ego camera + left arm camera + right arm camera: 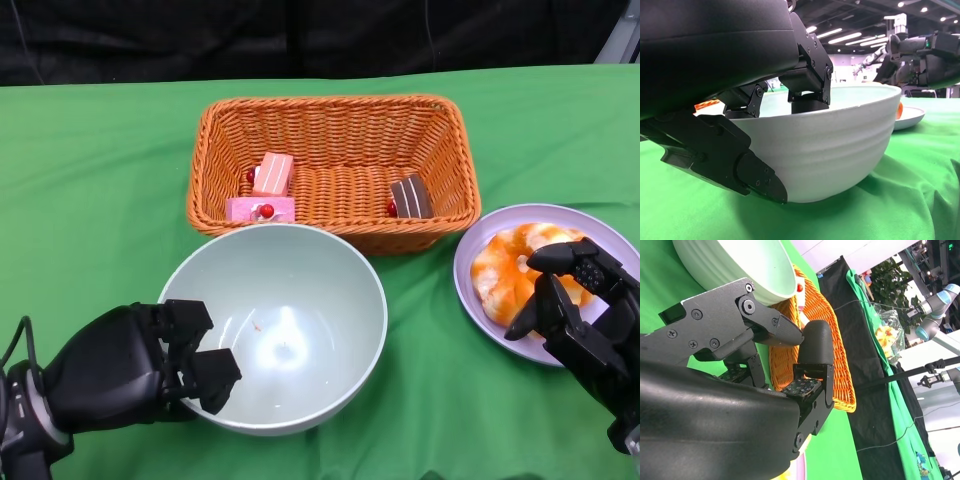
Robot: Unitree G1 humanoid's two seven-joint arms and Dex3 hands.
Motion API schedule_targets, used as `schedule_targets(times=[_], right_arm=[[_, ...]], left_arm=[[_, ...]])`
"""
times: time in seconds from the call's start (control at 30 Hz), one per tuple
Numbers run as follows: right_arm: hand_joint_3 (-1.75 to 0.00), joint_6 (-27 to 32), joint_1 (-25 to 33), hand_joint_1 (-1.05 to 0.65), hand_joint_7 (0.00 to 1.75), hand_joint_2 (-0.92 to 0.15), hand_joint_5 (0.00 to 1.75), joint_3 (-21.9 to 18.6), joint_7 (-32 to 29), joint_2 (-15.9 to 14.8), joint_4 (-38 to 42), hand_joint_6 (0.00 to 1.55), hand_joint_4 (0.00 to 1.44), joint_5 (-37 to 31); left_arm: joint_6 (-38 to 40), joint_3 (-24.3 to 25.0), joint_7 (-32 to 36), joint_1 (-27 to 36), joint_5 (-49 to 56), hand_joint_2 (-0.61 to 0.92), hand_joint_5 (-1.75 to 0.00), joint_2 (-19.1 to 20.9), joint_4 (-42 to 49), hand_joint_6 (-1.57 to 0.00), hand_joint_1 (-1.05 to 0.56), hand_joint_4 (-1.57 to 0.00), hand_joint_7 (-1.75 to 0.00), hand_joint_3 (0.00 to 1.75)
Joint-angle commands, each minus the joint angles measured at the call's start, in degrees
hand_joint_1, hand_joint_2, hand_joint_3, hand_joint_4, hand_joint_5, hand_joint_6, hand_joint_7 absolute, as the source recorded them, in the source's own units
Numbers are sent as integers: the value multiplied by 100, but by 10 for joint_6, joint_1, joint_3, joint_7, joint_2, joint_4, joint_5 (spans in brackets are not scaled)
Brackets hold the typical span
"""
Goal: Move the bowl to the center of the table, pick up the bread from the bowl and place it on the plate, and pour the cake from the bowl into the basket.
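The bowl (275,325) looks like a stiff, smooth, glazed shell: probably light now that it is empty, but slick, so a hold over the rim with fingers inside and a thumb against the outer wall seems the safest way to take it. That is how the left hand (140,365) has it, gripping the near-left rim, fingers hooked over the lip and the rest pressed to the outside wall, as the left wrist view shows. The bowl is pale green, round and deep, with faint ridges on its outside and only a crumb or two inside; it sits upright on the green cloth (90,180).

Just beyond the left hand's fingertips, past the far rim of the bowl, stands the orange wicker basket (335,115), holding pink cakes (265,190) and a brown cake (410,197).

The right hand (580,310) hovers over the near side of the lilac plate (475,245), where the bread (505,270) lies. Its fingers appear nearly closed with nothing between them, though whether they touch the bread is hard to tell.
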Motion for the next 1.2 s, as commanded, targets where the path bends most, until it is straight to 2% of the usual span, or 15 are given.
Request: schedule_targets(times=[0.03,0.17,0.23,0.27,0.3,0.33,0.37,0.4,0.5,0.6,0.73,0.9,1.03,1.1,1.2], right_arm=[[-89,-3,1,-14,145,-72,172,-6,-2,-7,-7,61,69,4],[-90,-2,-1,-14,146,-72,172,-5,-2,-7,-6,61,69,4],[-90,-2,-2,-14,145,-72,171,-6,-2,-6,-5,61,69,5],[-90,-2,-3,-14,145,-72,171,-6,-2,-5,-4,61,70,6],[-89,-2,-3,-14,145,-72,171,-6,-3,-4,-5,61,70,6],[-89,-1,-4,-14,144,-72,170,-6,-4,-4,-5,61,69,6],[-89,0,-4,-14,144,-72,170,-6,-5,-4,-5,61,69,6],[-88,-3,-5,-14,144,-73,170,-5,-3,-4,-3,61,70,5],[-88,-8,-7,-15,145,-72,171,-5,-1,-4,2,61,69,3],[-87,-9,-7,-15,145,-72,172,-5,-1,-4,3,61,69,3],[-88,-9,-6,-15,145,-72,172,-5,-1,-5,2,62,70,2],[-89,-10,-4,-15,145,-71,173,-5,3,-7,1,61,69,4],[-89,-7,-3,-14,146,-72,173,-5,0,-7,-2,61,69,3],[-90,-11,-3,-13,146,-72,173,-5,3,-7,0,61,69,2],[-89,-13,-3,-13,146,-73,173,-4,5,-7,1,61,69,2]], left_arm=[[-1,5,-38,-2,-18,78,-175,1,4,-79,-21,-74,-125,1],[-22,14,-111,-1,-46,76,-161,8,-2,-109,-26,-74,-48,0],[-31,18,-139,-2,-57,81,-118,13,-9,-111,-28,-83,-21,1],[-40,22,-161,-3,-64,83,-105,16,-11,-111,-28,-86,-14,1],[-47,25,-181,-4,-71,86,-73,19,-14,-105,-30,-86,-7,1],[-53,28,-198,-4,-77,87,-53,22,-17,-101,-32,-88,-3,0],[-56,32,-211,-3,-82,87,-36,24,-20,-98,-33,-91,-2,0],[-66,38,-240,-3,-93,88,-30,28,-22,-97,-33,-92,-1,0],[-82,59,-324,0,-127,90,-5,39,-32,-57,-66,-57,0,1],[-96,86,-389,8,-162,92,-1,49,-48,-28,-89,-27,0,5],[-137,122,-457,14,-220,92,0,46,-41,-12,-103,-12,0,18],[-215,171,-580,20,-336,92,-1,27,7,-11,-105,-7,-1,46],[-244,222,-786,44,-538,92,-3,-10,59,-15,-105,-10,-2,48],[-213,254,-902,74,-675,92,-6,-32,34,-20,-105,-17,-4,50],[-175,284,-1021,96,-783,92,-7,-45,0,-23,-105,-21,-5,51]])
